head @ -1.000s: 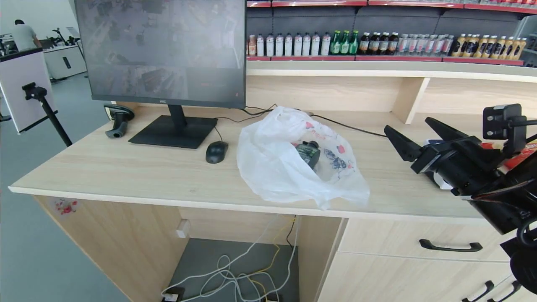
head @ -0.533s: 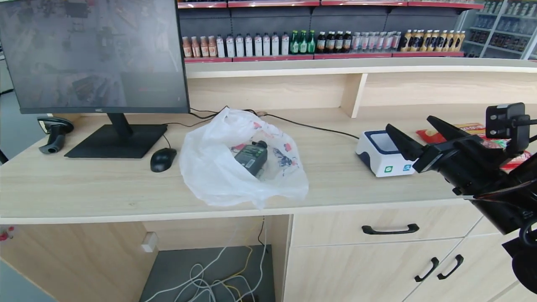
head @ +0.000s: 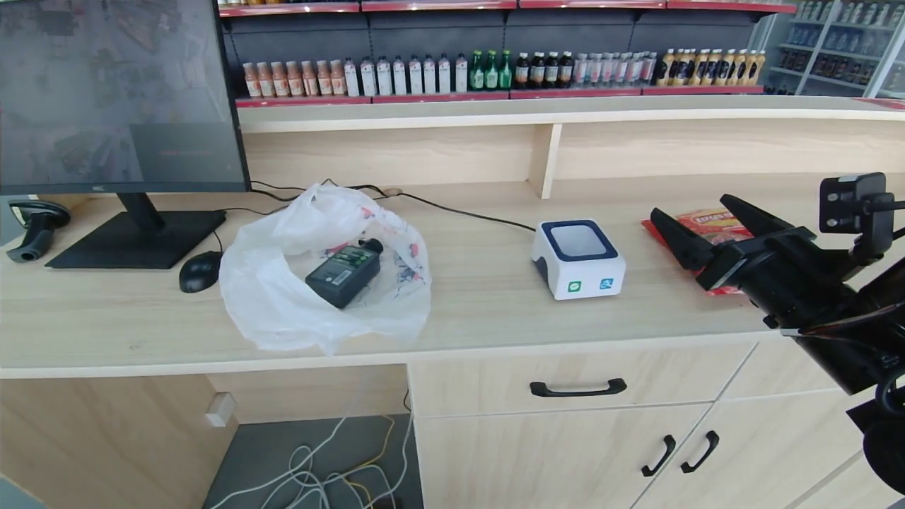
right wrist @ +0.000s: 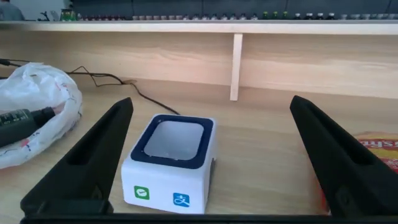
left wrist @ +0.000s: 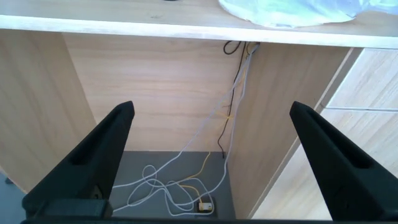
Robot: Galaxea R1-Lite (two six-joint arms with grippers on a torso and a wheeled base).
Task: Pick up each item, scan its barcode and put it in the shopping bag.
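Observation:
A white plastic shopping bag [head: 269,297] lies open on the wooden counter [head: 481,318], with a dark handheld item [head: 344,274] inside it. To its right stands a white barcode scanner box [head: 577,258] with a blue-rimmed window. A red snack packet [head: 710,223] lies farther right. My right gripper [head: 689,206] hovers open and empty over the counter's right end, near the packet. From its wrist, the right gripper [right wrist: 211,102] faces the scanner box [right wrist: 171,162], bag [right wrist: 37,118] and packet [right wrist: 373,149]. My left gripper [left wrist: 211,112] is open and empty below the counter's front edge, under the bag [left wrist: 292,9].
A monitor [head: 106,92], a mouse [head: 200,271] and a handheld scanner on a stand [head: 32,226] occupy the counter's left. A black cable [head: 459,211] runs behind the bag. A raised ledge [head: 565,113] backs the counter; drawers [head: 576,389] sit below.
The head camera has swung right, so the whole scene slid left; the scanner box and red packet came into clearer view. The right gripper has moved right along the counter with the robot, still open.

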